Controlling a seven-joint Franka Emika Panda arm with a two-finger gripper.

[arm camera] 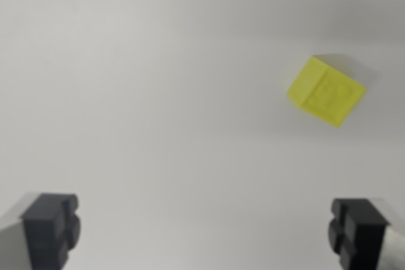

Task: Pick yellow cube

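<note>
Wrist view | yellow cube lay on table, ahead, toward wrist view's right, rotated | jaws spread wide, empty

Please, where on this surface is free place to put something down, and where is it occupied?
Almost all of the white surface is bare: the whole of the wrist view's left and the middle, down to the open tool. The only occupied spot is the upper part of the wrist view's right, where the yellow cube lies.
</note>
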